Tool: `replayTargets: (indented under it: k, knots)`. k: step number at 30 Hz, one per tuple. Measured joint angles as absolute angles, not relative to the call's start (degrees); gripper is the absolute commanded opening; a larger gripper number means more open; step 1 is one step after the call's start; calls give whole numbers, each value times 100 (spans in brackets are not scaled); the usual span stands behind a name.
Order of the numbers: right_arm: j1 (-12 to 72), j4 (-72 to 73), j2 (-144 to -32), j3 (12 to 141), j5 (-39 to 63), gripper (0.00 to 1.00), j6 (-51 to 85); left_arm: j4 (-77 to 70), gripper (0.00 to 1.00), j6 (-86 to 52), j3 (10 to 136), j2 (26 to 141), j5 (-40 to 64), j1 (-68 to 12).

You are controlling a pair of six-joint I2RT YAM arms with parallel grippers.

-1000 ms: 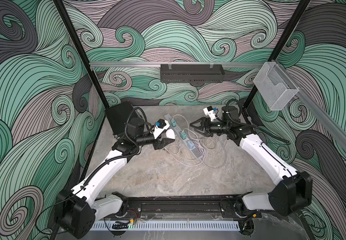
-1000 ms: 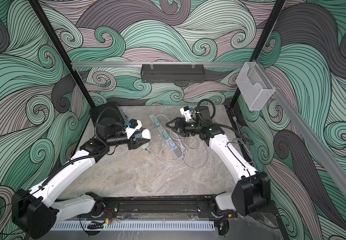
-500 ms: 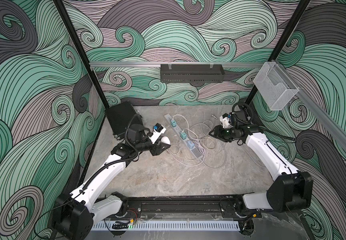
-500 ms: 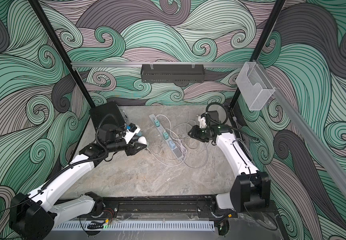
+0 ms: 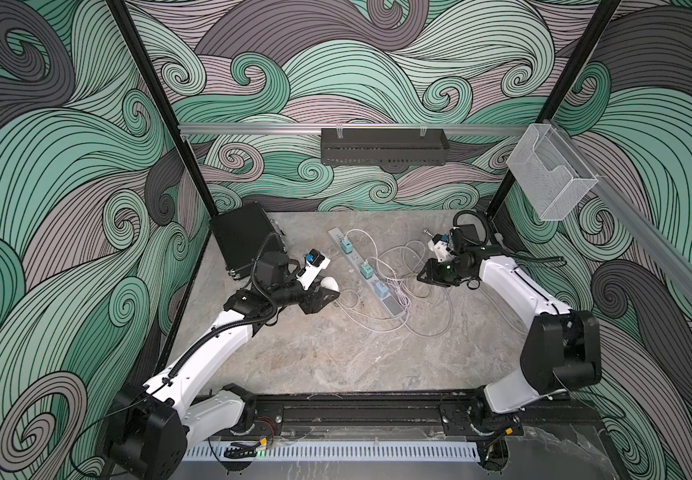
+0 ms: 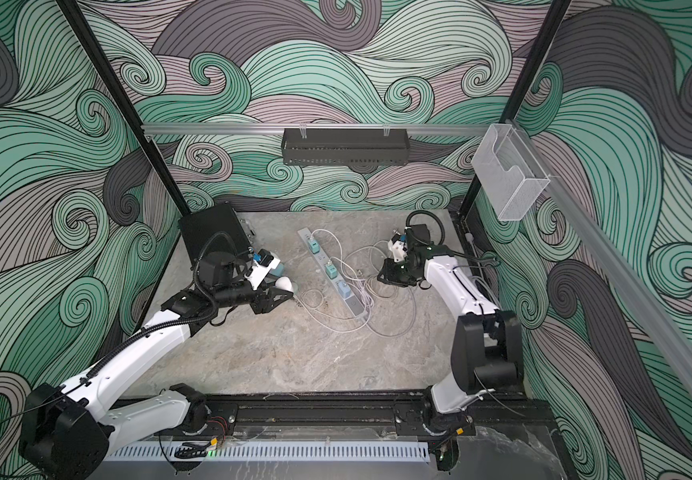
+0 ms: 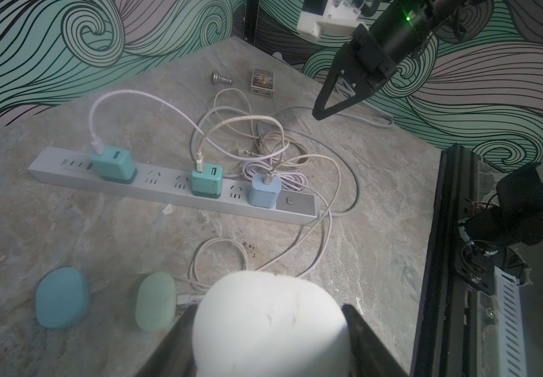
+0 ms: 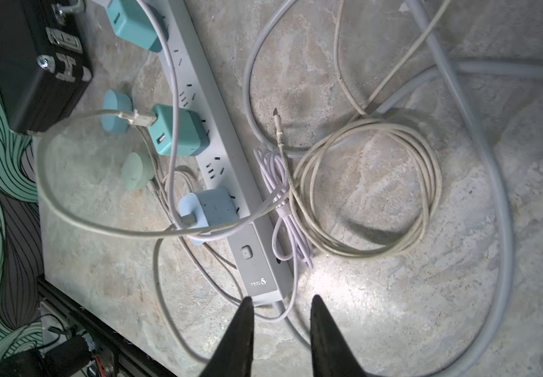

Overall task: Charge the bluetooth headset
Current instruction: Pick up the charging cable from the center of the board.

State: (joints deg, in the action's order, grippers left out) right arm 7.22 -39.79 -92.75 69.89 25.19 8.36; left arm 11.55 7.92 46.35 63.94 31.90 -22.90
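Note:
My left gripper (image 7: 270,310) is shut on the white, rounded bluetooth headset case (image 7: 270,326), holding it well above the table left of the grey power strip (image 7: 172,192). Both top views show the case (image 5: 329,284) (image 6: 285,284). The strip carries two teal chargers (image 7: 113,164) and a light-blue charger (image 7: 265,192), each with a cable plugged in. A white coiled cable (image 8: 368,186) lies right of the strip, its free plug (image 8: 276,117) bare on the table. My right gripper (image 8: 281,298) hovers over the coiled cable, open a narrow gap, with nothing between its fingers.
A blue case (image 7: 61,300) and a green case (image 7: 155,300) lie on the table left of the strip. A black box (image 5: 244,239) stands at the back left. A metal chess piece (image 7: 221,78) and a small card box (image 7: 263,81) sit at the back. Loose cables loop around the strip.
My right arm has drawn back to the right, away from the strip, and its jaws have narrowed. The left gripper has sunk slightly, still holding the white case.

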Motion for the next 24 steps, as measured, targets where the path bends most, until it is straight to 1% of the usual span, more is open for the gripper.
replayTargets:
  k: [6,12,16,19,24]
  knots:
    - [711,-3704,-10322,7548,2856,27,681,1039,34,786,4635,6584,3201,-2290]
    - [720,-3592,-11216,8232,2987,26,674,950,34,805,4635,6611,3201,-2290]
    - [760,-3573,-11590,8530,3068,27,622,919,34,827,4635,6611,3197,-2290]
    - [808,-3577,-11775,8672,3157,31,548,917,34,834,4635,6611,3197,-2290]
    - [915,-3575,-12018,8827,3247,31,486,893,35,832,4635,6611,3199,-2290]
